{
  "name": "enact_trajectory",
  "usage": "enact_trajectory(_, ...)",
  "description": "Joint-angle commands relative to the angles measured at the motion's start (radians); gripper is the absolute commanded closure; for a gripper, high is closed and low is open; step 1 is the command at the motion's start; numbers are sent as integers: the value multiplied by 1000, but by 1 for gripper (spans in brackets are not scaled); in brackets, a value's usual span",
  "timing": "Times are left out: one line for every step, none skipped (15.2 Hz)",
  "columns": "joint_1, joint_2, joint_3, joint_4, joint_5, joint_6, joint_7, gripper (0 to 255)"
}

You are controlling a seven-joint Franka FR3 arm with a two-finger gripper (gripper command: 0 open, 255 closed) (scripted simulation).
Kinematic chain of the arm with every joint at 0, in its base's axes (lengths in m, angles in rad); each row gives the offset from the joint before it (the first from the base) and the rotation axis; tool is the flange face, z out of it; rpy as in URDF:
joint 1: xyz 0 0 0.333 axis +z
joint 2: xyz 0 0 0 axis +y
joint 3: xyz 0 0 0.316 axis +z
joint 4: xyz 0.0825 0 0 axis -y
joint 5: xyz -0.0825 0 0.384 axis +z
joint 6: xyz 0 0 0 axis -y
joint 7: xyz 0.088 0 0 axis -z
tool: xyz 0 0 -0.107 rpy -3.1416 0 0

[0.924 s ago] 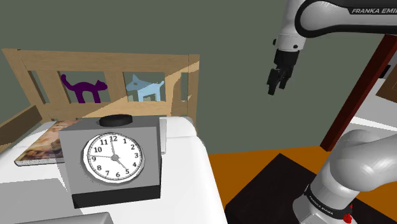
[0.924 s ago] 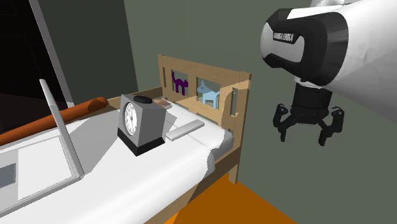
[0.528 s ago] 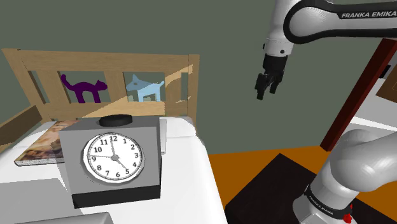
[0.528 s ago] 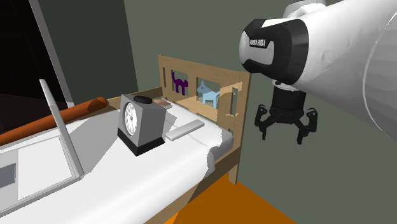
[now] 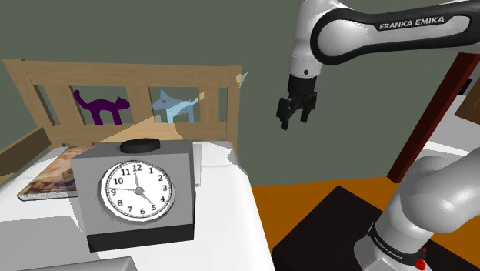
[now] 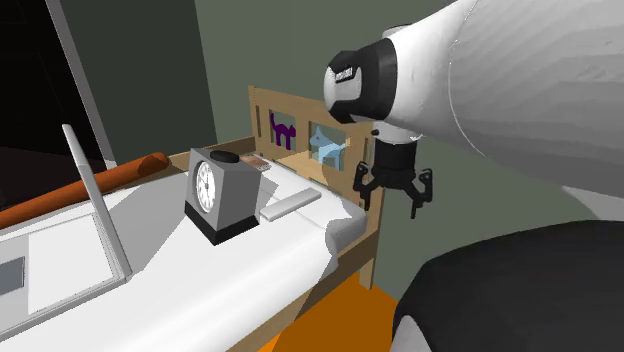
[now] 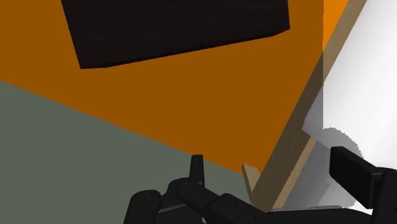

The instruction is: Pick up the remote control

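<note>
The remote control [image 6: 290, 205] is a flat grey slab lying on the white bed [image 6: 250, 270], just beside the clock on the side nearer the wooden end board. In the shoulder view a thin grey sliver of the remote control [image 5: 198, 165] shows behind the clock's right edge. My black gripper [image 5: 293, 122] hangs in the air beyond the bed's corner, to the shoulder view's right of the board, well apart from the remote. Its fingers stand apart and hold nothing. The gripper [image 6: 390, 203] points downward, and the gripper [image 7: 270, 162] looks down past the bed's wooden edge [image 7: 305, 114].
A grey box clock [image 5: 138, 192] stands on the bed. A wooden end board [image 5: 123, 92] carries purple cat and blue dog shapes. A book [image 5: 50, 181] lies near it. An open laptop [image 6: 95, 210] sits farther along. Orange floor [image 5: 308, 200] and the black stand [image 7: 178, 28] lie below.
The arm has swung toward the shoulder view's left and slightly lower, bringing the gripper closer to the bed's wooden corner. The fingers stayed apart. Nothing on the bed moved.
</note>
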Motion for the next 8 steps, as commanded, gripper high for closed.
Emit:
enact_trajectory(7, 51, 41, 19, 17, 35, 64, 0)
enact_trajectory(10, 78, 59, 33, 22, 49, 92, 0)
enact_trajectory(12, 107, 77, 49, 26, 63, 121, 0)
enact_trajectory(13, 136, 95, 66, 28, 76, 150, 0)
enact_trajectory(15, 167, 112, 85, 29, 89, 180, 0)
enact_trajectory(16, 198, 129, 105, 28, 101, 209, 0)
enact_trajectory(17, 230, 146, 126, 26, 113, 239, 0)
enact_trajectory(18, 263, 163, 149, 22, 124, 269, 0)
